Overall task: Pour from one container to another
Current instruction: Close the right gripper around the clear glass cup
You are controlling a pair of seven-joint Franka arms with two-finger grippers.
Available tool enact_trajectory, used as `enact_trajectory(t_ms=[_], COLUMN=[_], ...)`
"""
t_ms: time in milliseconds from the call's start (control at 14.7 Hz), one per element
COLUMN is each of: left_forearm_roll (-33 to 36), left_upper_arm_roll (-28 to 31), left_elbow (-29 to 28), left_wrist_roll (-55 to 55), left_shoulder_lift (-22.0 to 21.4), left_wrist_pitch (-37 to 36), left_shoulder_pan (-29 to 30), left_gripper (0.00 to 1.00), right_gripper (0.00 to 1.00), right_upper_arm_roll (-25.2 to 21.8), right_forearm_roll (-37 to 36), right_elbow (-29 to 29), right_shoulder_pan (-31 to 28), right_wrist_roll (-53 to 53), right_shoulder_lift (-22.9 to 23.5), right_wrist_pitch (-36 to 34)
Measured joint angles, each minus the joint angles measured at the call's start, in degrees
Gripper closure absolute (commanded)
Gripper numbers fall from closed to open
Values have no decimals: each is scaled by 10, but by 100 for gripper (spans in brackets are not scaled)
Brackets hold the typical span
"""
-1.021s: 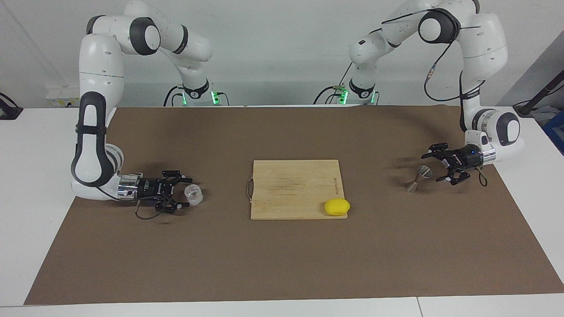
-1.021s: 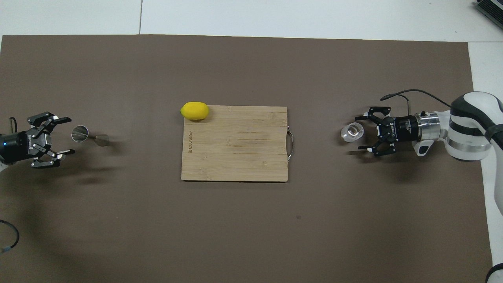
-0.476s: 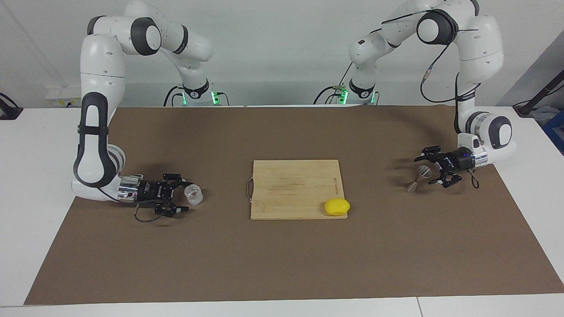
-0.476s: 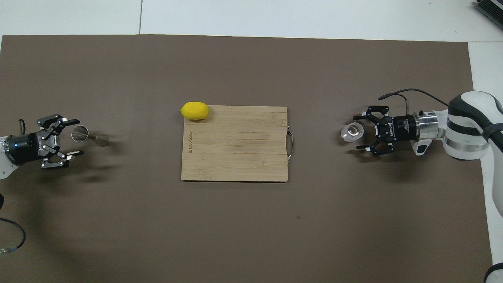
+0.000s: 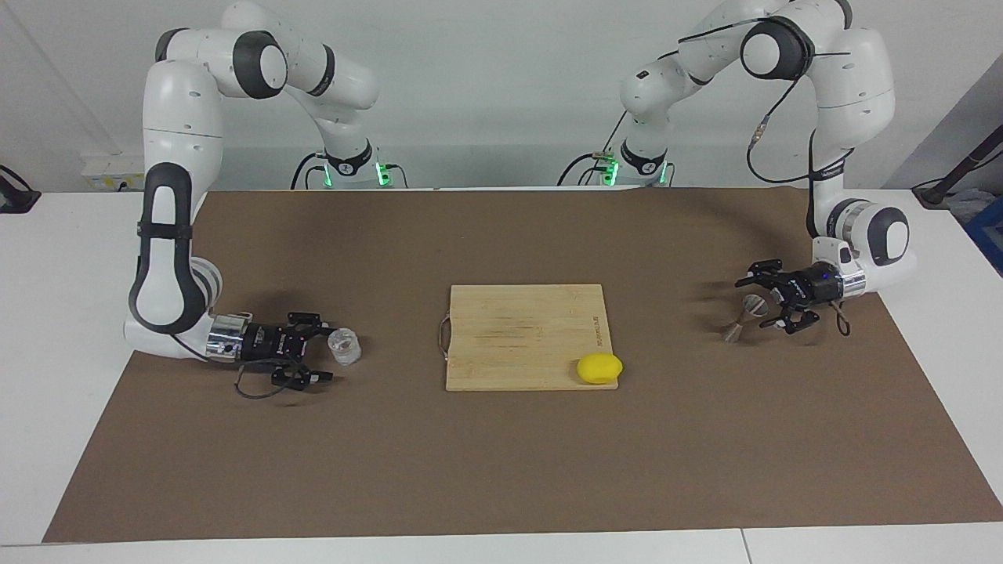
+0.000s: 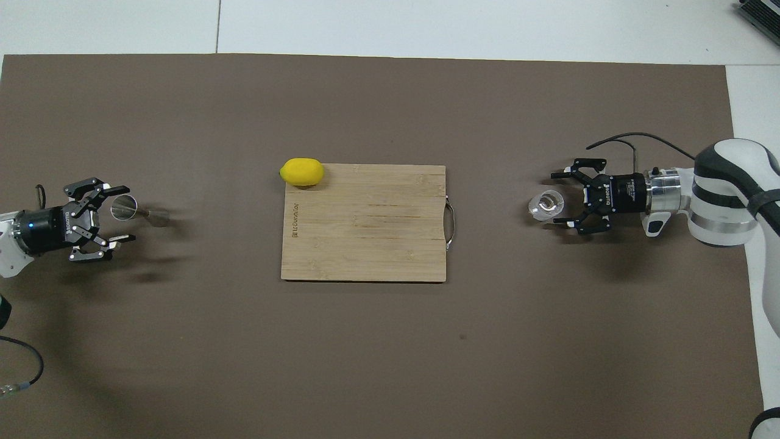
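at the right arm's end of the brown mat (image 5: pixel 501 454), the right gripper (image 5: pixel 323 352) lies level, released, its spread fingers reaching toward the glass tumbler (image 5: pixel 344 346) without gripping it. at the left arm's end, the left gripper (image 5: pixel 756 300), also released, brackets the upright metal jigger (image 5: pixel 743 318). between them lies a cutting board (image 5: pixel 521 337) bearing a lemon (image 5: pixel 599 367).

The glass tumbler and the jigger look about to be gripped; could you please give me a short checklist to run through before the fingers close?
1. Right gripper open: ok.
2. Glass tumbler upright on the mat: ok, but not yet between the right fingers.
3. Left gripper open: ok.
4. Jigger upright, its top cone between the left fingers: ok.
5. Lemon and cutting board apart from both grippers: ok.
6. Liquid in the tumbler: cannot tell.
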Motion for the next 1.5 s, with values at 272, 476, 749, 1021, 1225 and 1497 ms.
enact_trajectory(t_ms=[272, 476, 749, 1021, 1225, 1497], left_forearm_roll=[0, 0, -1, -1, -1, -2], left_upper_arm_roll=[0, 2, 3, 4, 4, 5], left_elbow=[0, 0, 0, 0, 0, 0], left_wrist_roll=[0, 0, 0, 0, 1, 1], left_shoulder_lift=[0, 0, 0, 0, 0, 0], left_wrist_pitch=[-8, -11, -12, -12, -12, -12], left_shoulder_pan=[0, 1, 2, 2, 2, 2], left_gripper=[0, 1, 8, 17, 27, 43], right_gripper=[0, 0, 0, 0, 0, 0], right_upper_arm_roll=[2, 4, 5, 6, 6, 6], right_forearm_roll=[0, 0, 0, 0, 0, -2], right_elbow=[0, 0, 1, 1, 1, 1], right_shoulder_pan=[2, 2, 4, 8, 19, 20], right_wrist_roll=[6, 10, 62, 68, 59, 54], right_shoulder_lift=[-1, -1, -1, -1, -1, -1], right_wrist_pitch=[0, 0, 0, 0, 0, 0])
